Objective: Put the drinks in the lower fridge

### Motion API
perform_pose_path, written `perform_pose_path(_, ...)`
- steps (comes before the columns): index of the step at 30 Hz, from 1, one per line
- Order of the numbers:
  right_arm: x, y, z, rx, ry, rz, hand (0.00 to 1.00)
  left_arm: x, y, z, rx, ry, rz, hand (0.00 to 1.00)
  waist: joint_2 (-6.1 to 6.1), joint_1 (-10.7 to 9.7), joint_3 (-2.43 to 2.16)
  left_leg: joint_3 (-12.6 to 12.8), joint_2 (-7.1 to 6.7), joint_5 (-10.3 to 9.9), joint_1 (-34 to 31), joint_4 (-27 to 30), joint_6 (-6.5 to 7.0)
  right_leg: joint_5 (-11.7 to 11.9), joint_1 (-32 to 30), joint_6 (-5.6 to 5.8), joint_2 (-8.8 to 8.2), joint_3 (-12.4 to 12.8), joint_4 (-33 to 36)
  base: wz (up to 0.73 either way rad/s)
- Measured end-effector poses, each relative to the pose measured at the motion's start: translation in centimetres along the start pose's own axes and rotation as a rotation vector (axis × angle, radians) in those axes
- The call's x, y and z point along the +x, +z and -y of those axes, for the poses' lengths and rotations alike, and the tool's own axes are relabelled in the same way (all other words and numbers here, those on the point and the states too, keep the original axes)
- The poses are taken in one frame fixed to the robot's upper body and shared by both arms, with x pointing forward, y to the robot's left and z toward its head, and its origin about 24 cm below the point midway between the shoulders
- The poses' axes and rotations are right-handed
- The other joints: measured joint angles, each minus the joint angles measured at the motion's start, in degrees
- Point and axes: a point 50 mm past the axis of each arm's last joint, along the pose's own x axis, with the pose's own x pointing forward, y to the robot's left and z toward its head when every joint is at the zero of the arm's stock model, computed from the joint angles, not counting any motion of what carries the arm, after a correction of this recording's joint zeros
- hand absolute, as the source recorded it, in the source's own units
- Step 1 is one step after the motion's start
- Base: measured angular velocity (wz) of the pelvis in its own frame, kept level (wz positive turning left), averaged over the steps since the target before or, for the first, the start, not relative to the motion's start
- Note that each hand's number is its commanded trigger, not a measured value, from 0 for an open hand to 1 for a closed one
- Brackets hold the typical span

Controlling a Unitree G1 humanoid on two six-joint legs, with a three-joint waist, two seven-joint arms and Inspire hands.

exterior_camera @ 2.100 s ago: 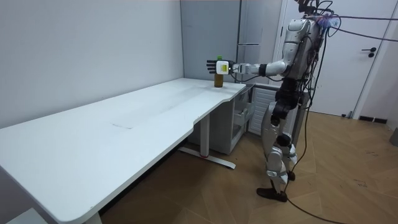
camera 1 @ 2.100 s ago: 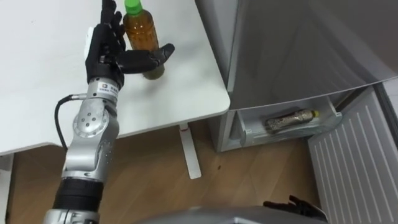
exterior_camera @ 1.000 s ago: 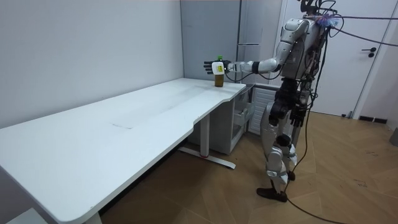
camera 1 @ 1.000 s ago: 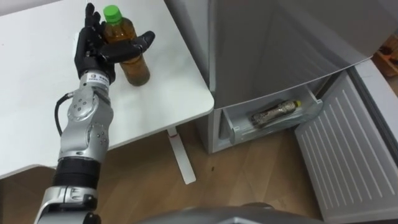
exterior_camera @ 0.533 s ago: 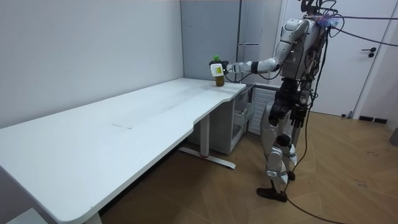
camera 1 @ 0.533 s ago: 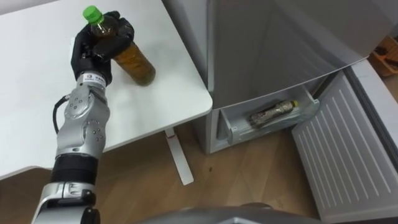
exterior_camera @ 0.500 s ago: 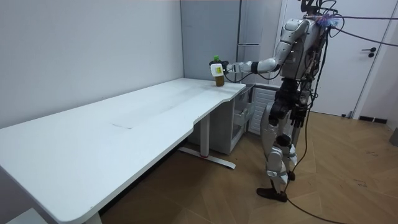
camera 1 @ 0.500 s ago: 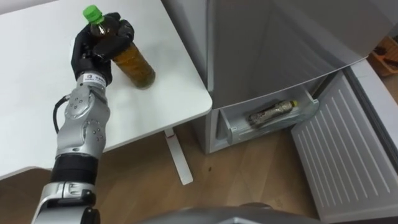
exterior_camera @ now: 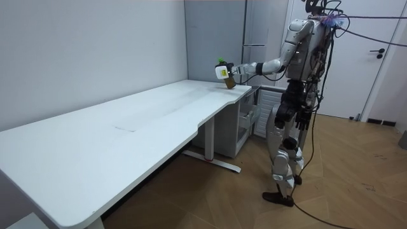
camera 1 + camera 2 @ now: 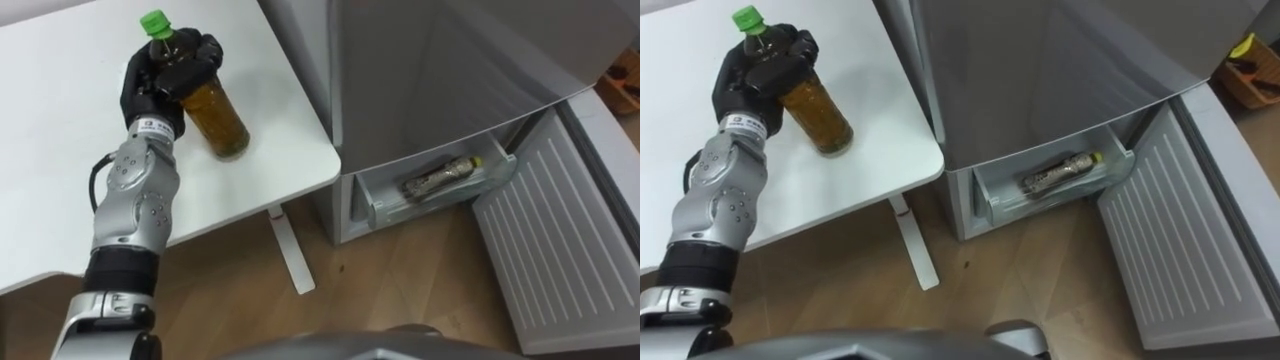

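My left arm stretches out over the corner of the surface (image 10: 60,150) nearest the fridge (image 10: 440,60), and my left hand (image 10: 160,75) has its fingers (image 10: 195,62) wrapped round the upper part of the bottle (image 10: 215,115). The bottle tilts, its green cap (image 10: 154,20) toward the far edge.

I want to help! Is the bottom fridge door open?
Open. The door stands wide beside the fridge, and a bottle lies in the uncovered drawer.

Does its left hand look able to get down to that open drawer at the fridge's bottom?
Probably, if it bends: the drawer is pulled out, the fridge door swung wide, nothing blocking. But the left hand is over the table, shut on the green-capped bottle.
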Motion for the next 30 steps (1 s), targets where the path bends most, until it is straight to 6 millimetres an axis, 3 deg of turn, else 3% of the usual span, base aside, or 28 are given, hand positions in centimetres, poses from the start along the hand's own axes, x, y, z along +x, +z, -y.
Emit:
perform_pose_path(2,0.0,0.6,0.0,-0.004,0.0,0.019,0.0,0.0,0.1,0.3,-0.006,-0.008,0.008,1.0,-0.3,0.15,0.16,0.11,0.01,0.0,-0.01,0.01,0.0,0.0,-0.15,0.0,0.0,-0.02,0.0,0.0)
perform_pose_path(8,0.0,1.2,-0.3,-0.059,-0.014,0.031,0.0,-0.3,1.1,1.7,-0.033,-0.055,0.057,1.0,-0.63,3.06,0.2,-0.01,0.15,0.04,-0.95,0.01,-0.06,0.04,-0.7,-0.07,0.05,-0.66,-0.03,0.02)
perform_pose_path(14,0.0,1.4,-0.3,-0.145,-0.057,0.031,0.0,-1.6,2.7,4.1,-0.028,-0.177,0.138,1.0,-0.62,6.85,0.19,-2.05,0.14,0.08,-1.6,-0.1,-0.13,0.05,-0.46,-0.08,0.03,-2.95,-0.09,0.16)
perform_pose_path(16,0.0,1.7,-0.3,-0.201,-0.064,0.032,0.0,-1.9,3.1,4.6,-0.071,-0.208,0.149,1.0,-0.61,8.08,0.19,-3.12,0.1,0.12,-1.68,-0.18,-0.18,0.05,-0.05,-0.08,-0.08,-4.91,-0.13,0.23)
perform_pose_path(20,-0.1,2.4,0.1,-0.275,-0.077,0.041,0.0,-2.6,2.9,4.3,-0.137,-0.224,0.142,1.0,-0.59,8.51,0.18,-5.14,-0.19,0.24,-1.72,-0.5,-0.24,0.05,0.67,-0.08,-0.34,-7.52,-0.18,0.26)
perform_pose_path(24,-0.3,3.6,0.9,-0.3,-0.114,0.069,0.0,-3.8,2.3,4.0,-0.172,-0.232,0.12,1.0,-0.67,10.24,0.21,-6.78,-0.53,0.31,-1.71,-0.68,-0.2,0.05,0.87,-0.08,-0.66,-10.29,-0.17,0.18)
perform_pose_path(27,-0.4,4.5,0.9,-0.325,-0.139,0.095,0.0,-4.2,1.5,4.6,-0.24,-0.265,0.076,1.0,-0.81,12.61,0.29,-8.34,-0.69,0.31,-1.76,-0.69,-0.19,0.05,1.31,-0.07,-0.72,-11.43,-0.31,0.2)
perform_pose_path(30,-0.6,6.1,0.6,-0.338,-0.157,0.159,0.0,-4.7,1.4,4.7,-0.282,-0.299,0.067,1.0,-1.01,13.0,0.24,-10.23,-0.75,0.32,-2.42,-0.68,-0.19,0.05,1.3,-0.08,-0.61,-12.31,-0.18,0.26)
